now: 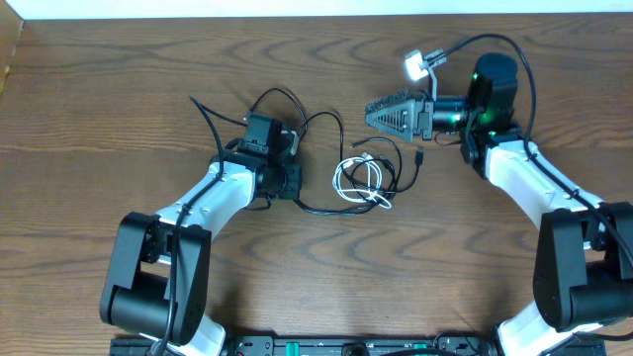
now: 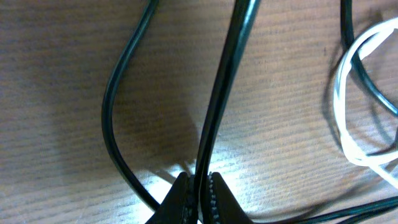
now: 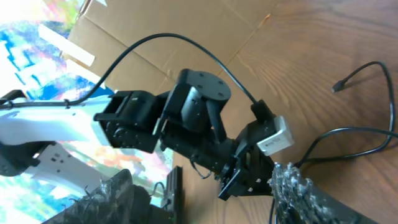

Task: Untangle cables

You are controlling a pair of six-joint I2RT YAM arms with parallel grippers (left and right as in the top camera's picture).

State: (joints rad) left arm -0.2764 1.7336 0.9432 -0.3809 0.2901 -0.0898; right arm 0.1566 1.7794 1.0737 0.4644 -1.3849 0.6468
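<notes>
The black cord [image 2: 217, 112] lay in slack bends, mostly left of the white cord [image 1: 361, 178]. The white cord sat coiled in loose loops near the middle of the counter [image 1: 99, 79]. At least one black strand ran through and around that coil, and a small black plug [image 1: 420, 156] lay just right of it.

Left of the white coil, the left claw [image 2: 198, 193] was clamped shut on a stretch of the black cord. The right claw [image 1: 381, 112], just beyond the coil on its far side, stood open and held nothing.

The step in hand looked like drawing the black cord out of the white loops. Doing it well probably meant using the left pinch as a firm anchor. The right claw would then take the plug end and lead it slowly away from the coil, stopping if a loop began to tighten.

The counter was brown wood grain and looked smooth enough for cords to slide. Far left of the coil, past the counter's edge, the right wrist view showed flattened cardboard [image 3: 155, 18] and a blur of bright colours.
</notes>
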